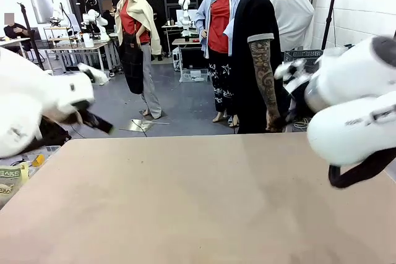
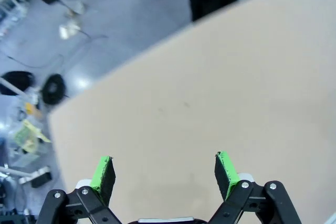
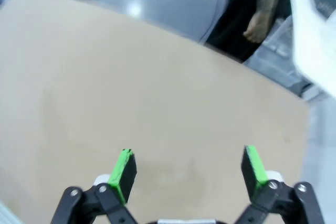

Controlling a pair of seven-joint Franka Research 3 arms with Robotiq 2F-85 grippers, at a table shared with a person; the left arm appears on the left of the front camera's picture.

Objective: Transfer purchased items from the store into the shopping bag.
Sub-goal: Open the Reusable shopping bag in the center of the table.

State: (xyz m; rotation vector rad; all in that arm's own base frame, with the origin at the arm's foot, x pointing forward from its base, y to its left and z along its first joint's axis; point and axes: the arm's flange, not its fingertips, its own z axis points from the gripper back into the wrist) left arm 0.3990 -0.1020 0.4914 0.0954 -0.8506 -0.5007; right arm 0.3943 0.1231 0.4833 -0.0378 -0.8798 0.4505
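The left pincer is spread wide. Its two green pads stand well apart, with bare desk between them and nothing pinched. It hangs above the plain tan, flat-topped desk and looks down toward the desk's far edge. The right pincer is spread just as wide, with only the tan surface between its green pads, and it holds nothing.

In the front view, the white left arm comes in blurred at the picture's left and the white right arm bulks large at the right. Both are raised above the desk.

Past the far edge stands a person in a black short-sleeved top with a tattooed forearm. One hand hangs at the person's side, just beyond the desk edge and well away from the right pincer.

Behind that arm is a dark crate with a grid-patterned side. It is off the desk and far from both pincers. Most of it is hidden, so I cannot tell its long axis or whether it is the store basket.

A blurred white shape fills the upper right corner of the right wrist view, and I cannot tell what it is.

Small green and yellow clutter lies beside the desk's left edge, below the left arm.
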